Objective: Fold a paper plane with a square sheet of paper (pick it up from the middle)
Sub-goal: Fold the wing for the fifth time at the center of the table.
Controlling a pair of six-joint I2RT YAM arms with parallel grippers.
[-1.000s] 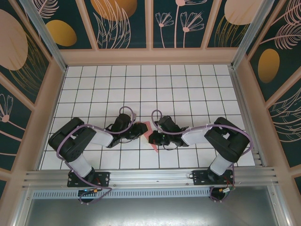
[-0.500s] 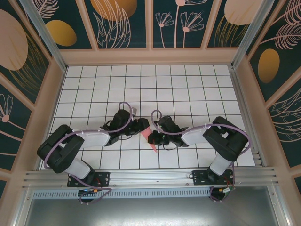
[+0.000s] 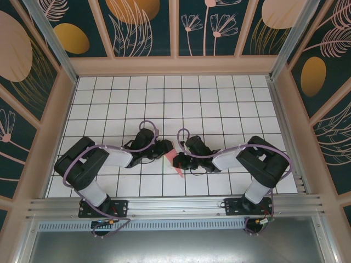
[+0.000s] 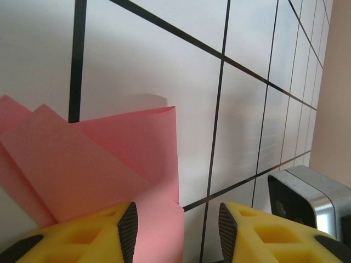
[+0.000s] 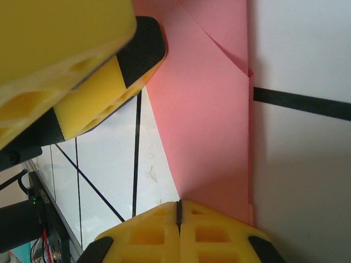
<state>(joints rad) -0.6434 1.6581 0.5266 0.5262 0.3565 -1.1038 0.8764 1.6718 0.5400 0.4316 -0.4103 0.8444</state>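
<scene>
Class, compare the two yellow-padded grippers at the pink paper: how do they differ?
The left yellow-padded gripper has its jaws apart; the right yellow-padded gripper has them shut. The left reaches the folded pink paper from the left side, the right from the right. Both are down at the paper.

White tiled bench (image 3: 109, 98) with black grid lines runs under the fingers (image 4: 82, 235) and way out past them. Beyond that, dark teal wall panels (image 3: 142, 27) with orange blobs and pale leaf drawings. Metal rail (image 3: 175, 205) sits along the bench's near edge.
</scene>
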